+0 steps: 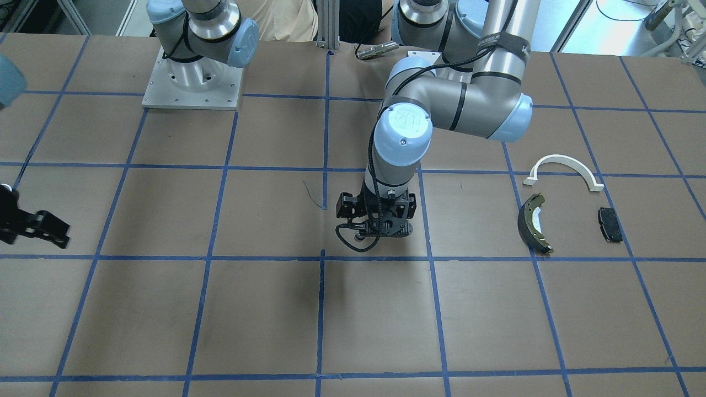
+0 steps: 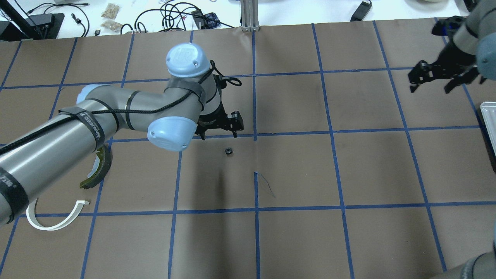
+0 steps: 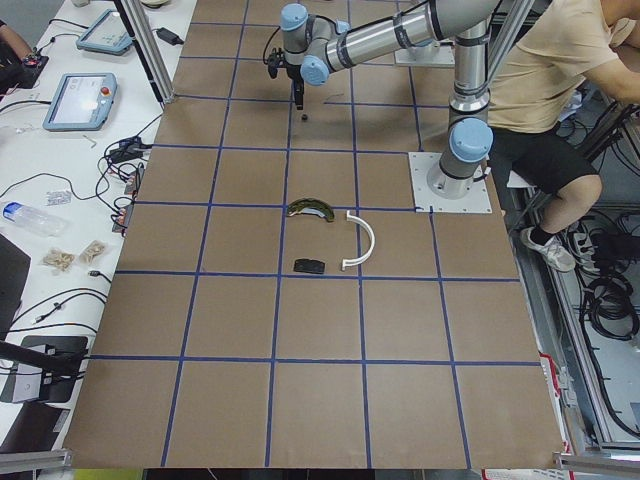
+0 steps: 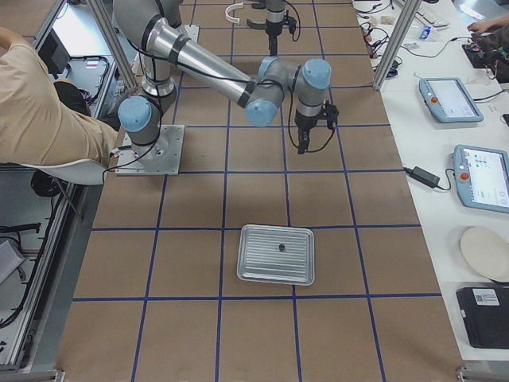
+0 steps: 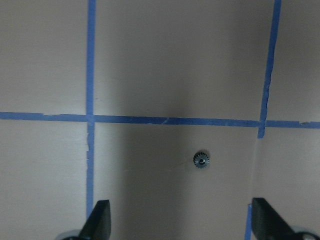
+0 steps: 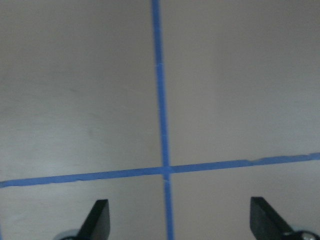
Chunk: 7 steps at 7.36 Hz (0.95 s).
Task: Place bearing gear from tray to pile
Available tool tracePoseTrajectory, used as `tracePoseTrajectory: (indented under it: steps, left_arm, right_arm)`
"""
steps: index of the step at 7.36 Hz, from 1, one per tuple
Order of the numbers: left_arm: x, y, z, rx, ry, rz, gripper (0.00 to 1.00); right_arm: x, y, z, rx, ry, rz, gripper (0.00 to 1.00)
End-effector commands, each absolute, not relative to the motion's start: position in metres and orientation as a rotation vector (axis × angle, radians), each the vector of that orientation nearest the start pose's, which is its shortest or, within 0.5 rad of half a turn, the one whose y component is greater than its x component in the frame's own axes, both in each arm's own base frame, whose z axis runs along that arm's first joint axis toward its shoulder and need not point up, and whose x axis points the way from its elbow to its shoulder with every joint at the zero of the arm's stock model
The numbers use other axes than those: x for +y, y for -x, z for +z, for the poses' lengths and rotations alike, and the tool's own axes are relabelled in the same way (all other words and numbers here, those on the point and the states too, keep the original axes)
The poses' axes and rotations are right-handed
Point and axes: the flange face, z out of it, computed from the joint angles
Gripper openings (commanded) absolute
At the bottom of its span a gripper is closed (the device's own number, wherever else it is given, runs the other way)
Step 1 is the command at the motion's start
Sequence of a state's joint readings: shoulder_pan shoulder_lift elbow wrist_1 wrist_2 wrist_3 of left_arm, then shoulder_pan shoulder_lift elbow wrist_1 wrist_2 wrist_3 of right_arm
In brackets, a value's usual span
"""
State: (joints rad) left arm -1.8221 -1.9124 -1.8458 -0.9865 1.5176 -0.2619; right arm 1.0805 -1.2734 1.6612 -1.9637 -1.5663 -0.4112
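Bearing gear: loose mid-worktop, re-grasp apparently pending. Left gripper: spread wide, empty, overhead; should centre, descend, close, then carry to pile near left edge. Right gripper: spread, empty.

Seen from overhead, the left arm covers the pad wholly, along with the upper end of the brake shoe. The tray is cut off there by the right edge. From across the table, the right gripper is blurred and cropped at the frame's edge. A dark speck sits on the tray, too small to name.
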Motion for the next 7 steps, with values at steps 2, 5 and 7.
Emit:
tracePoseTrajectory:
  steps: [2,5,7]
  left_arm:
    - [-0.494,0.286,0.183,3.172,0.007,0.113,1.00]
    - [-0.500,0.287,0.167,3.121,0.005,0.091,0.90]
    - [-0.507,0.289,0.167,3.140,0.012,0.000,0.86]
  right_arm:
    - [-0.517,0.367,0.262,3.160,0.024,-0.053,0.98]
    - [-0.496,0.421,0.204,3.134,0.159,-0.028,0.95]
    - [-0.498,0.422,0.184,3.120,0.175,-0.034,0.91]
